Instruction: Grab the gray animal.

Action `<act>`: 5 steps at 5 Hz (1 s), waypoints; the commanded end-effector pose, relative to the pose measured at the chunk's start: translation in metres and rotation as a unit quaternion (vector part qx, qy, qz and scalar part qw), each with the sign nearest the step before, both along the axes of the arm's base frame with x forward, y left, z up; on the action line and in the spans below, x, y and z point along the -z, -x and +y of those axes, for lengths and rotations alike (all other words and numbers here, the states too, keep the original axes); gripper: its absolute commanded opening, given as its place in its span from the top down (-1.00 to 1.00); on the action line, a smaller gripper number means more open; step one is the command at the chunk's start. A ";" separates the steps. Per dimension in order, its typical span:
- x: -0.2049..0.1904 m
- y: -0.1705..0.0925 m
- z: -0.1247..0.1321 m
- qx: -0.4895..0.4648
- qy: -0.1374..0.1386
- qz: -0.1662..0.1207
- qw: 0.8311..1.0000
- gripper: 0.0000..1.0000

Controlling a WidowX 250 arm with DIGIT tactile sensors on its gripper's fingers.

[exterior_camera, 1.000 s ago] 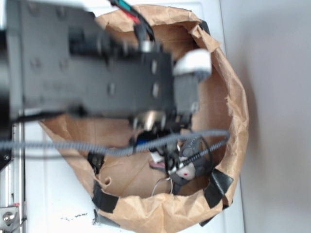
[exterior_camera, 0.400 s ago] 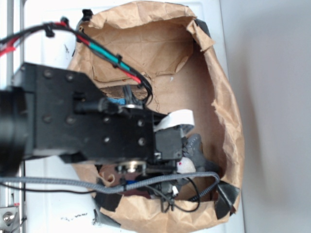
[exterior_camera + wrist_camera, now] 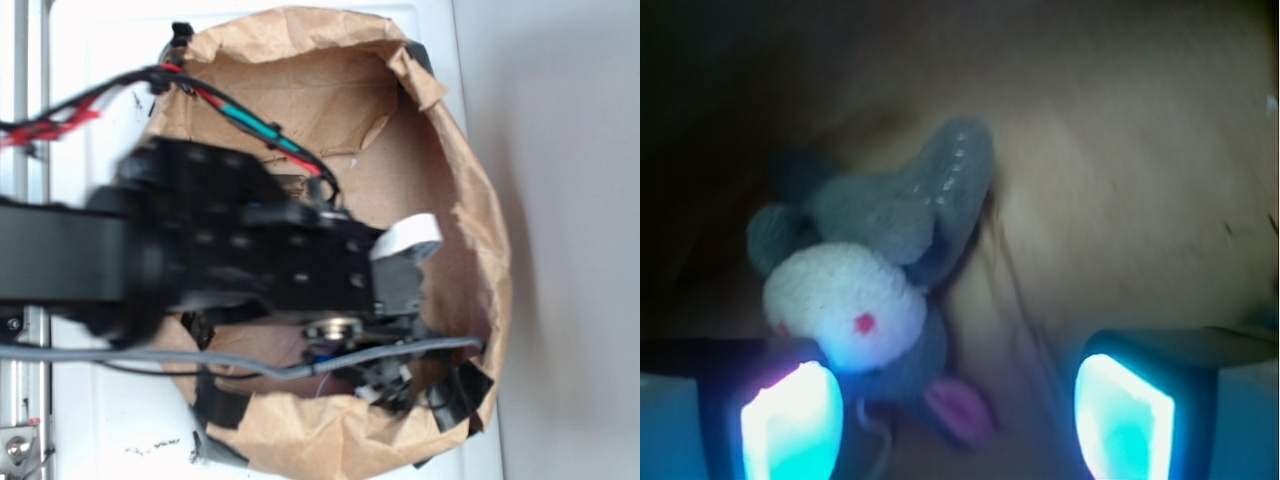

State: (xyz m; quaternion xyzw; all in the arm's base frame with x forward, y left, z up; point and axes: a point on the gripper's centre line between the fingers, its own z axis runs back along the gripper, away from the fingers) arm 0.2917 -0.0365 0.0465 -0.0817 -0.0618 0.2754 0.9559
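1. Gray animal (image 3: 865,285) is lying on the brown paper floor of the paper bag (image 3: 330,440), showing in the wrist view with its cream-white face and one red eye turned toward the camera, gray ears spreading above it and a pink-lined part showing at its lower edge.
2. Pincer (image 3: 950,410) is standing released: its two glowing cyan pads are set well apart, the left pad (image 3: 790,420) sitting just beside the animal's lower left side, the right pad (image 3: 1125,415) sitting clear of it over bare paper.
3. Contact between the left pad and the animal cannot be told from the wrist view.
4. In the exterior view the black arm (image 3: 250,260) is reaching from the left into the bag and is covering its near right part; the animal is hiding beneath it there.
5. A gray cable (image 3: 200,358) is crossing below the arm, and red and green wires (image 3: 240,118) are running along the arm's upper side.
6. Black tape (image 3: 460,395) is holding the bag's rim at the near side.
7. The bag is sitting on a white desk (image 3: 100,60).
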 end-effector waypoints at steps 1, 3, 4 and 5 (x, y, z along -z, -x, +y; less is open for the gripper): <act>-0.002 -0.039 -0.008 -0.010 -0.005 -0.042 0.999 -1.00; 0.015 -0.045 -0.008 -0.021 -0.034 -0.010 0.999 1.00; 0.010 -0.042 -0.005 -0.018 -0.031 -0.012 0.999 1.00; -0.033 -0.027 0.017 -0.011 0.030 -0.022 0.999 1.00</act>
